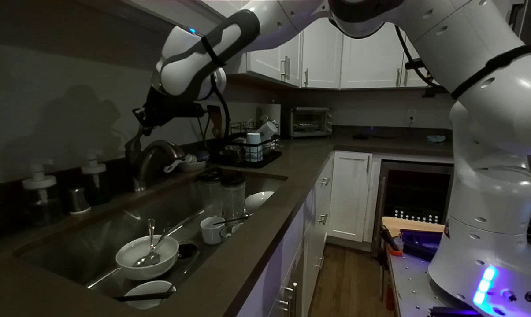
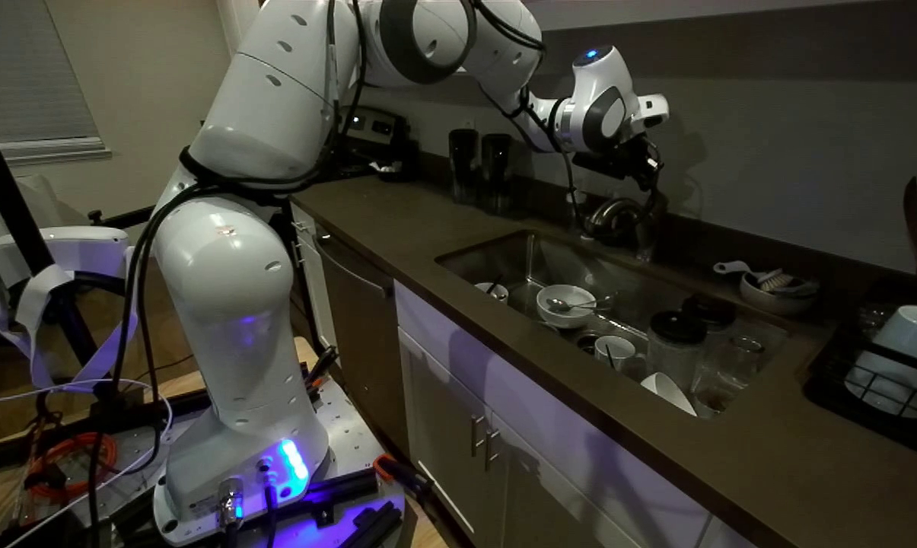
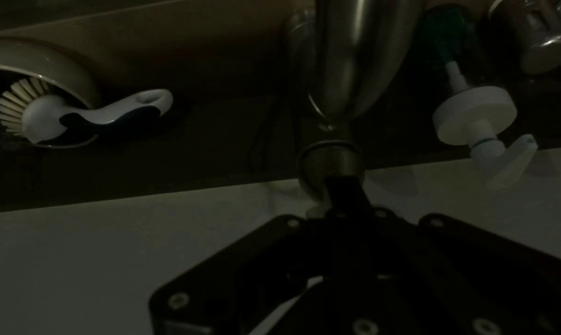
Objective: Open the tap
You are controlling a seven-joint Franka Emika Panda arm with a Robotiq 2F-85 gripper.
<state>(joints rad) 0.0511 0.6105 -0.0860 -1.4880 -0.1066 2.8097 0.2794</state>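
Observation:
The tap is a dark metallic faucet with an arched spout, at the sink's back edge in both exterior views (image 1: 157, 152) (image 2: 618, 217). In the wrist view its spout (image 3: 364, 51) fills the upper middle. The tap's lever handle (image 1: 134, 143) rises behind the spout; its rounded base (image 3: 329, 160) shows in the wrist view. My gripper (image 1: 144, 125) is at the lever's upper end, against or very close to it. In the wrist view the black fingertips (image 3: 343, 186) look together and overlap the lever. Whether any of the lever lies between them is hidden.
The sink holds a white bowl (image 1: 146, 257), a mug (image 1: 212, 230) and clear jars (image 1: 233, 198). Soap bottles (image 1: 39, 193) stand beside the tap. A brush (image 3: 122, 107) rests in a bowl on the tap's other side. A dish rack (image 1: 252, 152) stands farther along. The wall is close behind.

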